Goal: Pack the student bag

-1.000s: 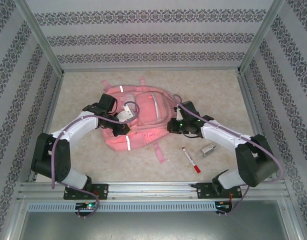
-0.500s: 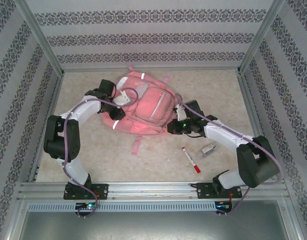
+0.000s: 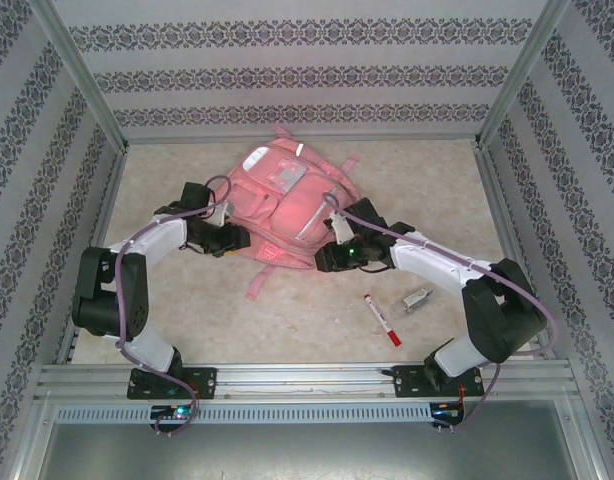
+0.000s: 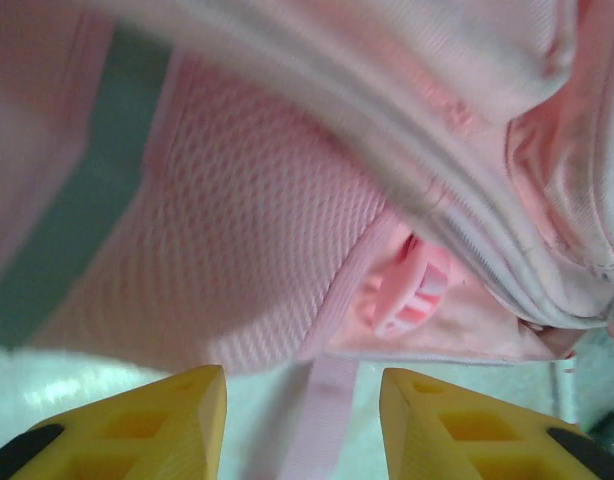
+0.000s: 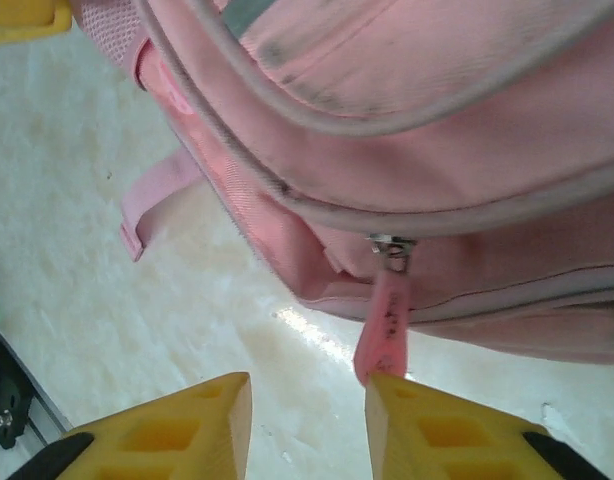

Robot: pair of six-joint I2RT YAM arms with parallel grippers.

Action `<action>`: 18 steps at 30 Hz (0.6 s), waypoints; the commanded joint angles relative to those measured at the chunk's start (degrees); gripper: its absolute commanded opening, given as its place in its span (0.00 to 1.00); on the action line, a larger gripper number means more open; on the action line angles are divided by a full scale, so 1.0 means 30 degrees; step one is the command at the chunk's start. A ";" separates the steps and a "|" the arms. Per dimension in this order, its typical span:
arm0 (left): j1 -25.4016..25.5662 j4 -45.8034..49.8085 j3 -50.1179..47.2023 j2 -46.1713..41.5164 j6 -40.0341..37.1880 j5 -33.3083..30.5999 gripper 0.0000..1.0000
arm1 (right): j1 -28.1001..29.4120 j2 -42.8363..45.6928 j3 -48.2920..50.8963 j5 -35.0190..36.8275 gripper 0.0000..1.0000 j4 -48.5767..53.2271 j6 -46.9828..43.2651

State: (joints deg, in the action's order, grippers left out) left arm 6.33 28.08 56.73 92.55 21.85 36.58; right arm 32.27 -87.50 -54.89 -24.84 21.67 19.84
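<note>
Where top view gives whole student bag [image 3: 287, 205], wrist views show left pincer [image 4: 303, 388], right pincer [image 5: 308, 388] spread, plus zip pull [image 5: 385, 325].

The worktop [image 3: 187, 320] (pale, mottled) carries the student bag [image 3: 287, 200] at centre; a marker [image 3: 381, 320] and a small metal clip [image 3: 418, 299] lie near-right, apart.

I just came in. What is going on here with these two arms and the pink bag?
Two robot arms are working on the student bag, which lies on the table. The left claw is at its left side and the right claw at its near right edge, close to a zip pull. Both claws are open and hold nothing. A marker and a small grey object lie outside, not yet packed.
</note>
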 commanded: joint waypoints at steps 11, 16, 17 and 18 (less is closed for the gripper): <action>0.1957 -0.3354 -0.1532 -0.1131 1.0144 -0.0102 0.53 | 0.0083 -0.2352 -0.4310 0.3360 0.50 0.4964 -0.5280; 0.2343 -0.4429 -0.1098 0.0117 1.1741 -0.0236 0.52 | 0.0260 -0.3735 -0.6157 0.3646 0.47 0.6547 -0.6226; 0.2425 -0.4642 -0.0969 0.0275 1.2003 -0.0294 0.52 | 0.0187 -0.4142 -0.6575 0.3550 0.47 0.6963 -0.6208; 0.2483 -0.4816 -0.0866 0.0388 1.2182 -0.0369 0.52 | 0.0145 -0.4494 -0.6927 0.3516 0.47 0.7383 -0.6108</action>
State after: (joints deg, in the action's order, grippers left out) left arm 12.95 17.80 52.45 92.71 53.43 36.80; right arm 32.80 -98.76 -72.47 -15.42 38.54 3.77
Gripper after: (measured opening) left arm 0.522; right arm 0.471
